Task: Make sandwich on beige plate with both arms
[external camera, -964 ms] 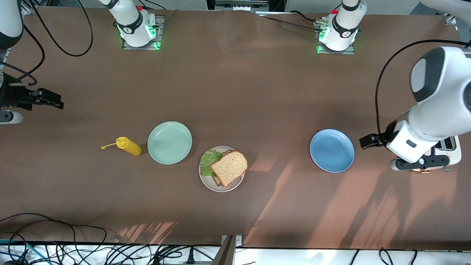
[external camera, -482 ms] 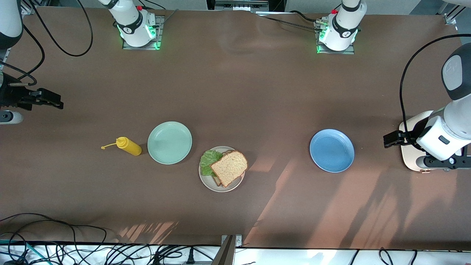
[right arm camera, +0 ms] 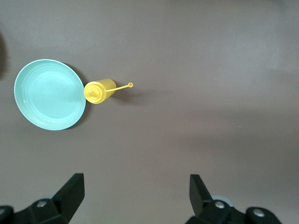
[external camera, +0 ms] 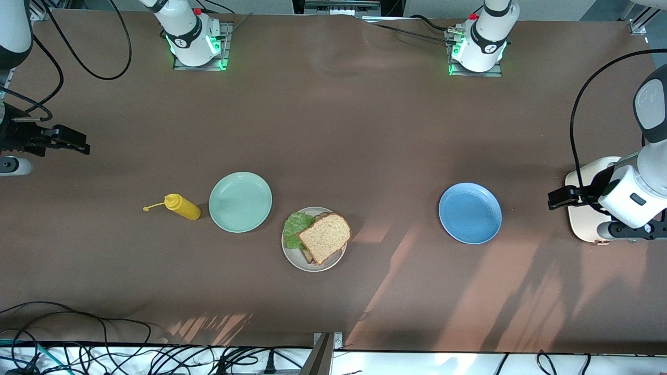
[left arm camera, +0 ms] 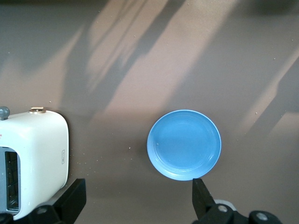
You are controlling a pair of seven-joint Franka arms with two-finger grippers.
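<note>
The sandwich (external camera: 324, 237) lies on the beige plate (external camera: 292, 256) in the middle of the table: a brown bread slice on top, a green lettuce leaf (external camera: 296, 227) sticking out from under it, another slice's corner below. My left gripper (external camera: 558, 197) is open and empty, up over the table between the blue plate and the toaster; its view shows both (left arm camera: 138, 198). My right gripper (external camera: 73, 141) is open and empty at the right arm's end of the table, held still; it also shows in its own view (right arm camera: 136, 196).
A mint-green plate (external camera: 240, 201) and a yellow squeeze bottle (external camera: 182, 206) lie beside the beige plate toward the right arm's end. A blue plate (external camera: 470, 212) lies toward the left arm's end, and a white toaster (external camera: 586, 224) stands near that end under the left arm.
My left arm has drawn back from beside the blue plate toward its end of the table, uncovering the toaster. The right arm and the sandwich have not moved.
</note>
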